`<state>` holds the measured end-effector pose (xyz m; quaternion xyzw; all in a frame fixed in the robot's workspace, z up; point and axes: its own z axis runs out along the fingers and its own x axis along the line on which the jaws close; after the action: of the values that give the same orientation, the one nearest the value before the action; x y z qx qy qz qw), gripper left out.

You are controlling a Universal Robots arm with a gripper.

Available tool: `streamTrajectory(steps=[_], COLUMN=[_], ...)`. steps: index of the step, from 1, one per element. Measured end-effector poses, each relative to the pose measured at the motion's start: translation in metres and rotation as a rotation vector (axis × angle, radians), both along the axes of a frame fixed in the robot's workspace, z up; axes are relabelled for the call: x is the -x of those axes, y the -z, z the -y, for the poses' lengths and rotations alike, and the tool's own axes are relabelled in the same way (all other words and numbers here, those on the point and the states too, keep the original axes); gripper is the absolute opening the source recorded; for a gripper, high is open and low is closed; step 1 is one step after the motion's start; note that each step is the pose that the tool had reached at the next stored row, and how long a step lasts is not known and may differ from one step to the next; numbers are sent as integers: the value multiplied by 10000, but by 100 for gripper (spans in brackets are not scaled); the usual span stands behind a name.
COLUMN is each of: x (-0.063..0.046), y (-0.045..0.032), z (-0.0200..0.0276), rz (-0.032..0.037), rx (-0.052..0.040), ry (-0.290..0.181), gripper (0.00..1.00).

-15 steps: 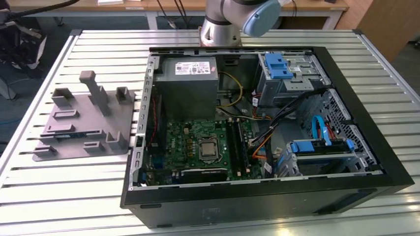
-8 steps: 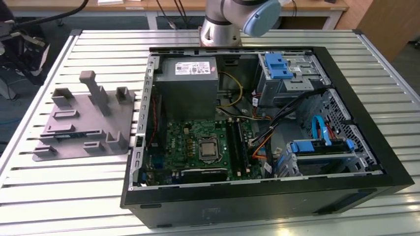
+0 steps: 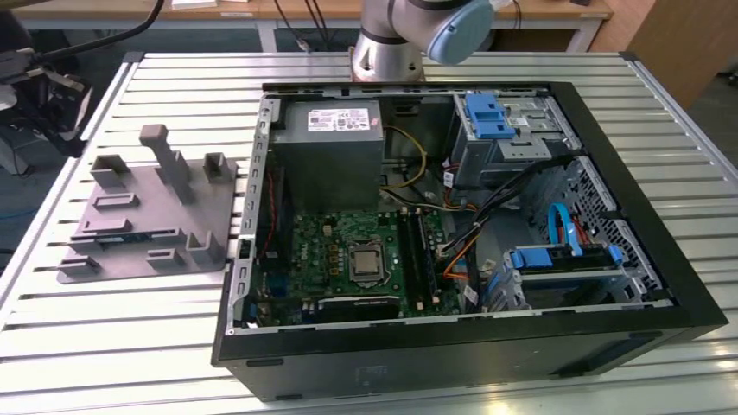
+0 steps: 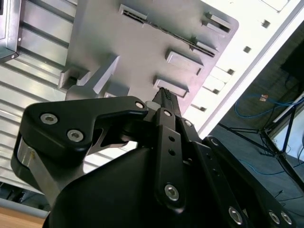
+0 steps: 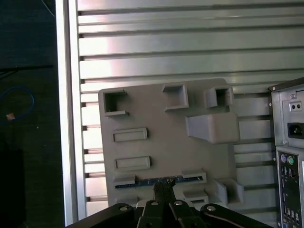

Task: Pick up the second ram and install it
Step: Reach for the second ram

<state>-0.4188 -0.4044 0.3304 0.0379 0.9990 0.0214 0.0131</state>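
The second ram [image 5: 142, 182], a thin blue-green stick, lies on edge in a long slot near one border of the grey fixture plate [image 5: 166, 137], not yet lifted. The black end effector [image 5: 164, 187] points down at the plate, and in the first wrist view its tips line up over the middle of the stick. Its fingers are drawn together into a single narrow tip and grip nothing, as both wrist views show. In the second wrist view the end effector [image 4: 165, 94] is seen past its dark linkage, aimed at the same plate with its raised pockets and posts. The plate rests on the slatted metal table [image 3: 173, 104], just beside the open computer case [image 3: 461, 346], on the exterior view's left. Inside the case are the green motherboard [image 3: 346, 251] and, beyond it, the grey power supply [image 3: 334, 130]. The arm [image 3: 410, 35] is mounted at the far edge of the table behind the case and rises out of the exterior view's top.
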Motion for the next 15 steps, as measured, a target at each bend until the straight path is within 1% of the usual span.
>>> streamTrajectory(steps=[15], x=[0], y=[89], z=[5], rz=[0], rx=[1], ry=[0], gripper=[10])
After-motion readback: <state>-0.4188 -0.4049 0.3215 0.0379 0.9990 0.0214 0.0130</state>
